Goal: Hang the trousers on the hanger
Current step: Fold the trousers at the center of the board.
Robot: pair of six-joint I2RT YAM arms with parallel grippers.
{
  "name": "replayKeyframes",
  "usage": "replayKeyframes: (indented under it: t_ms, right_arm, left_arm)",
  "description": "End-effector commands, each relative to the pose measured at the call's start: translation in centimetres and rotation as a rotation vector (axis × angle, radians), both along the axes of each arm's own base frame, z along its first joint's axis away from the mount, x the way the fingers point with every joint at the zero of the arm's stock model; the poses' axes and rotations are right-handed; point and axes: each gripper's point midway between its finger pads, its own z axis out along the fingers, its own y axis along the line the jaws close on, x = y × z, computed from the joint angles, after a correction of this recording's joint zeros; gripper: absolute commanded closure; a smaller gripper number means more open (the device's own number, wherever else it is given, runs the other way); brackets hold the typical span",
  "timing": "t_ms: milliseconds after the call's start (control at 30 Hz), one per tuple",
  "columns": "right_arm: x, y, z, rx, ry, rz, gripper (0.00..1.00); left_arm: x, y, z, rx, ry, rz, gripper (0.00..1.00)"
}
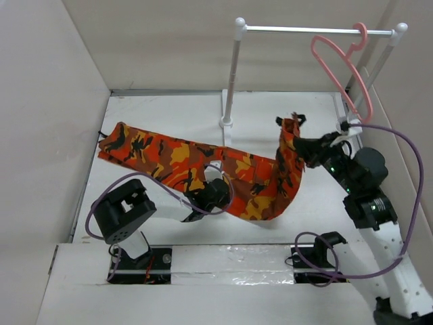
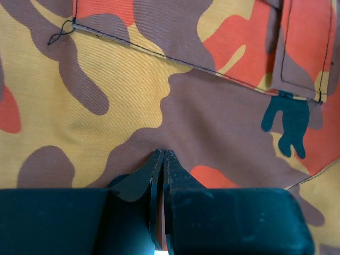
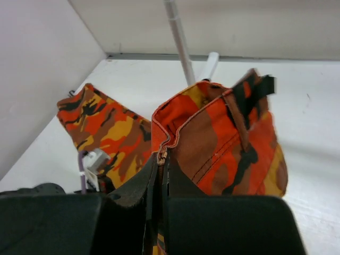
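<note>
The camouflage trousers point(image 1: 169, 159) lie across the table from the far left to the right, in orange, red, yellow and brown. Their right end is lifted off the table, and my right gripper point(image 1: 302, 145) is shut on it. In the right wrist view a seamed edge of the trousers point(image 3: 223, 143) sits pinched between the right gripper point(image 3: 162, 156) jaws. My left gripper point(image 1: 215, 193) is shut, its tips resting on the flat middle of the trousers point(image 2: 133, 79). The left gripper point(image 2: 162, 152) jaws meet with no fold between them. The pink hanger point(image 1: 338, 62) hangs from the rail at the back right, above the right gripper.
A white-and-silver rail stand point(image 1: 230, 74) stands behind the trousers; its left post point(image 3: 178, 37) rises behind the middle of the trousers. Walls close in the table on the left, back and right. A purple cable point(image 1: 406, 162) loops beside the right arm.
</note>
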Motion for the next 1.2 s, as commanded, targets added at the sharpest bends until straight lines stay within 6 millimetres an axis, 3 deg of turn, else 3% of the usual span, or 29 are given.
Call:
replayKeyframes:
  t_ms: [0,33,67,133,167,233,267,367,500,533,633,733,767,833,867,900,933,967,1000,1033,1067,1100,1133,1167]
  right_arm:
    - [1.3,1.6,8.5,0.025,-0.195,-0.063,1.00]
    - [1.0,2.0,11.2,0.025,-0.244,-0.073,1.00]
    - [0.7,3.9,12.0,0.036,-0.248,-0.031,1.00]
    - [2.8,4.8,12.6,0.006,-0.239,-0.097,1.00]
    - [2.8,4.9,14.8,0.025,-0.267,-0.108,1.00]
    - [4.6,6.3,15.2,0.011,-0.260,-0.103,1.00]
    - [4.5,6.4,17.1,0.035,-0.287,-0.098,1.00]
    - [5.4,6.0,19.6,0.062,-0.322,-0.113,1.00]
    - [5.3,4.8,22.6,0.090,-0.372,-0.131,1.00]
    - [5.2,4.7,22.9,0.086,-0.374,-0.129,1.00]
    - [5.4,5.6,22.8,0.073,-0.369,-0.112,1.00]
    - [6.1,8.1,21.7,0.072,-0.349,-0.066,1.00]
    - [6.2,8.9,21.6,0.072,-0.345,-0.051,1.00]
    - [6.6,11.5,20.9,0.053,-0.330,-0.006,1.00]
    - [6.5,12.2,21.6,0.059,-0.339,0.003,1.00]
    - [6.1,13.6,21.7,0.058,-0.339,0.027,1.00]
    - [6.8,15.2,20.9,0.033,-0.327,0.046,1.00]
    - [6.6,15.9,21.8,0.042,-0.341,0.058,1.00]
    - [6.8,16.9,21.6,0.036,-0.336,0.068,1.00]
    - [6.4,18.3,21.7,0.035,-0.339,0.095,1.00]
    - [7.2,20.1,20.5,0.014,-0.318,0.112,1.00]
    - [7.2,21.0,20.8,0.023,-0.325,0.128,1.00]
    - [7.8,23.2,19.5,0.010,-0.308,0.155,1.00]
    - [7.3,23.4,20.3,0.028,-0.320,0.166,1.00]
  left_arm:
    - [-0.9,0.0,-1.6,0.029,0.040,0.009,1.00]
    - [-1.4,0.1,-1.9,0.037,0.047,0.003,1.00]
    - [-1.5,0.2,-2.2,0.035,0.054,0.009,1.00]
    - [-2.4,-0.2,-2.3,0.024,0.055,-0.011,1.00]
    - [-3.1,-0.7,-2.5,0.020,0.058,-0.033,1.00]
    - [-3.9,-1.6,-2.6,0.019,0.059,-0.057,1.00]
    - [-4.9,-2.2,-3.2,0.038,0.064,-0.083,1.00]
    - [-6.5,-4.3,-4.0,0.054,0.080,-0.133,1.00]
    - [-8.9,-8.5,-3.5,0.022,0.068,-0.244,1.00]
    - [-9.0,-10.1,-2.5,0.011,0.046,-0.271,1.00]
    - [-9.4,-12.3,-0.9,-0.003,0.001,-0.325,1.00]
    - [-10.0,-13.3,0.5,-0.054,-0.006,-0.372,1.00]
    - [-10.0,-13.2,1.8,-0.082,-0.018,-0.370,1.00]
    - [-9.6,-11.3,2.2,-0.067,-0.040,-0.336,0.98]
    - [-9.3,-10.5,5.0,-0.111,-0.075,-0.309,0.93]
    - [-8.0,-8.8,6.0,-0.106,-0.110,-0.232,0.78]
    - [-8.0,-6.2,5.7,-0.058,-0.112,-0.199,0.69]
    - [-6.7,-4.1,10.1,-0.135,-0.184,-0.112,0.62]
    - [-5.9,-2.2,11.5,-0.155,-0.203,-0.050,0.51]
    - [-5.7,0.6,11.6,-0.117,-0.207,-0.015,0.51]
    - [-5.5,2.6,15.9,-0.231,-0.254,0.028,0.51]
    - [-4.5,5.0,17.4,-0.247,-0.285,0.096,0.51]
    - [-4.7,8.2,20.4,-0.310,-0.322,0.146,0.52]
    - [-4.9,9.8,21.9,-0.351,-0.340,0.163,0.53]
